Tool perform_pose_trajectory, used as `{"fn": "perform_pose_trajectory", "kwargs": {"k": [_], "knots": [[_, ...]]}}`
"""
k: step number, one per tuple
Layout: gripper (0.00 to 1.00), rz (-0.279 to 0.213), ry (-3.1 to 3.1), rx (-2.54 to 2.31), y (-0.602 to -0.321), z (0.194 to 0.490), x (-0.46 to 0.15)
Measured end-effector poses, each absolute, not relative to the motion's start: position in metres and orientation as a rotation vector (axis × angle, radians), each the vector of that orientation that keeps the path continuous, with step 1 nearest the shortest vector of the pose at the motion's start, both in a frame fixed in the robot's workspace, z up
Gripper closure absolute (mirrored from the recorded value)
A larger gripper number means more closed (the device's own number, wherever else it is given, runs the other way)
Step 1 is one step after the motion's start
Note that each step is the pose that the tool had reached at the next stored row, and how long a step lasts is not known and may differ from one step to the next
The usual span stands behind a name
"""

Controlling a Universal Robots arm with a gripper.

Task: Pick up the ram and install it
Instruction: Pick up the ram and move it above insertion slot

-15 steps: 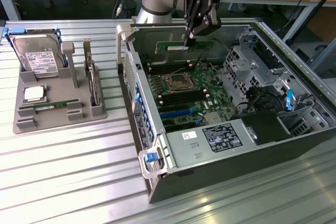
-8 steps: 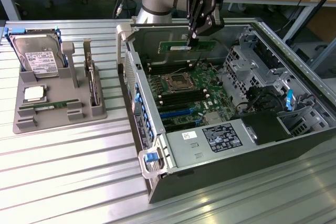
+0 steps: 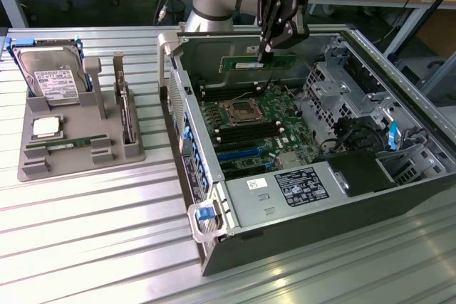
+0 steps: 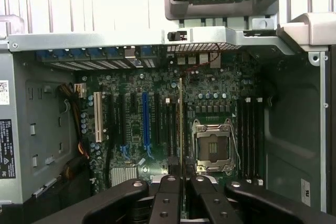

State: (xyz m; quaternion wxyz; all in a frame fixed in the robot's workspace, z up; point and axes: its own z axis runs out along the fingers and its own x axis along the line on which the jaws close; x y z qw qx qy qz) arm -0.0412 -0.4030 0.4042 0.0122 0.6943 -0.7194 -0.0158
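Tool (image 4: 181, 190) grips ram (image 3: 258, 63) above open case (image 3: 187, 115).

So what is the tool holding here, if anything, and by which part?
The tool is shut on the ram, gripping it by its upper long edge, about midway along. The stick hangs level above the motherboard inside the open computer case.

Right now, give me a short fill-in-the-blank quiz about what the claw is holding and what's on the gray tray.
1. The claw grips the ____ above the open computer case.
2. The ram hangs over the green ____ inside the case.
3. On the gray tray, the hard drive stands beside a square silver ____.

Missing words: ram; motherboard; processor
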Motion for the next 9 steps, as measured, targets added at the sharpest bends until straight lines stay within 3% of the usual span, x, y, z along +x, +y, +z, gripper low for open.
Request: {"fn": "perform_pose_trajectory", "kwargs": {"k": [9], "knots": [[0.87, -0.049, -2.243, 2.164, -0.4031, 0.4039, -0.0357]]}}
